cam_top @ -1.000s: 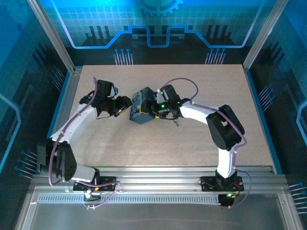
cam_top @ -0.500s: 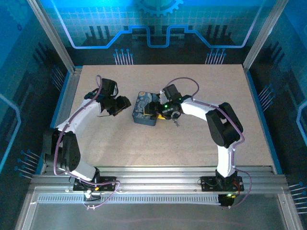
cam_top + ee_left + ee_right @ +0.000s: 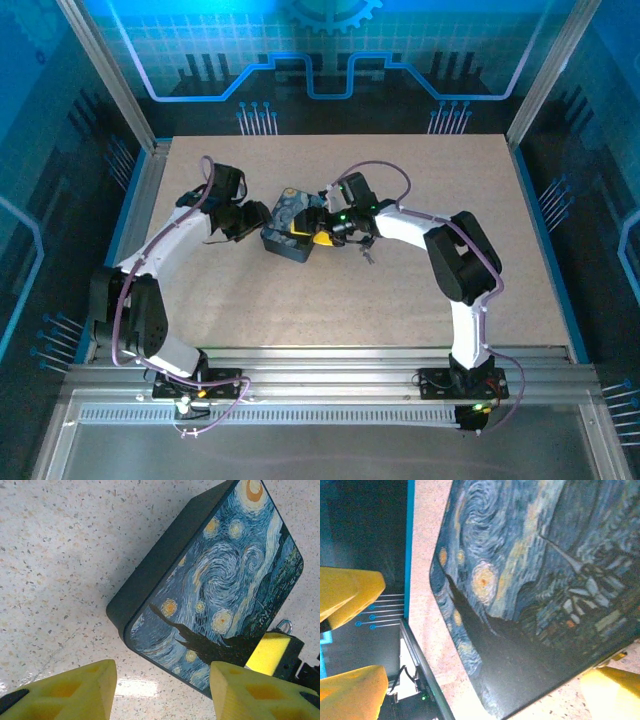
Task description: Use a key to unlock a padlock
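Looking from the top, the swirl-painted tin [image 3: 285, 232] lies flat mid-frame on the desk [image 3: 450, 180], with a tool on each side. Left tool [image 3: 162, 680] has its yellow fingers apart with nothing between them, near the tin's corner. Right tool [image 3: 313, 230] is spread wide at the tin's opposite edge. The padlock [image 3: 285, 626] pokes its silvery loop out at the right of the left wrist view, just beside the right tool's yellow pad.

The speckled table [image 3: 430, 300] is carrying the swirl-painted tin [image 3: 283, 238]; the padlock [image 3: 285, 625] is lying just beside it.
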Available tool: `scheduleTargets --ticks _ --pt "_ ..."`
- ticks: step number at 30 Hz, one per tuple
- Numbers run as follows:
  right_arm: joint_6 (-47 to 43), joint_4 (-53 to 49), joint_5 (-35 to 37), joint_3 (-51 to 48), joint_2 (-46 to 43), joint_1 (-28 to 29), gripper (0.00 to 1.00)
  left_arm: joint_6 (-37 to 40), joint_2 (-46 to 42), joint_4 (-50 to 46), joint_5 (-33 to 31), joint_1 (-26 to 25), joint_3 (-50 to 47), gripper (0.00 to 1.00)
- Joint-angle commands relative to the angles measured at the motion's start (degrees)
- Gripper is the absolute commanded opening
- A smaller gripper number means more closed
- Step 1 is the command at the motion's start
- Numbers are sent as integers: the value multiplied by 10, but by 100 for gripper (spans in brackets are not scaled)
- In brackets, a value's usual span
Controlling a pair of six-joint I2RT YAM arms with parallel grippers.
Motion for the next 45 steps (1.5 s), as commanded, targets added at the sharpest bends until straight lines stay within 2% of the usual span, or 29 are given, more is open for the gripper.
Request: scheduleTargets --ticks 1,2,3,4,7,11,13,16,19,22,26,29,30,32,33,34,35,36,37,39,45 --pt "-77 -90 8 -1 -54 -27 100 32 -7 15 -22 0 7 57" --pt "-114 -126 31 -2 -73 -33 100 40 -11 22 -28 1 1 65" --pt "-154 -165 61 -8 -92 -41 100 51 -13 29 -35 3 -3 87" --pt "-187 -191 96 -16 -112 -50 100 62 -15 31 -47 6 -4 99" --pt "-236 -197 189 -71 -174 -94 100 92 -22 48 -94 16 -16 99" --pt "-261 -113 315 -174 -273 -157 100 127 -56 145 -163 44 -91 99" --pt "-293 -50 378 -232 -329 -175 100 182 -91 250 -185 54 -163 99" --pt "-348 37 462 -311 -386 -181 100 307 -137 415 -188 54 -278 99" --pt "-386 76 519 -350 -399 -193 100 356 -151 535 -192 63 -366 99" --pt "-410 158 532 -405 -399 -206 100 360 -132 646 -178 68 -421 99" --pt "-408 282 514 -467 -392 -229 100 355 -94 785 -187 70 -456 99" --pt "-425 357 516 -493 -363 -233 100 362 -39 868 -184 74 -467 99" --pt "-430 350 517 -486 -359 -233 100 362 -7 903 -178 74 -476 99" --pt "-454 400 488 -496 -339 -235 100 368 27 979 -181 75 -489 99" --pt "-454 410 482 -496 -320 -237 100 359 10 926 -177 78 -477 99" --pt "-455 448 485 -503 -303 -238 100 362 14 913 -166 79 -469 99" --pt "-439 431 462 -503 -307 -253 100 371 19 917 -156 80 -465 99" --pt "-431 462 443 -517 -297 -267 100 367 13 890 -161 80 -457 99" --pt "-433 528 455 -536 -278 -266 100 361 16 883 -176 80 -451 99" --pt "-430 478 456 -521 -287 -265 100 360 16 885 -187 79 -452 99" --pt "-429 479 455 -521 -288 -266 100 360 16 886 -184 80 -452 99"
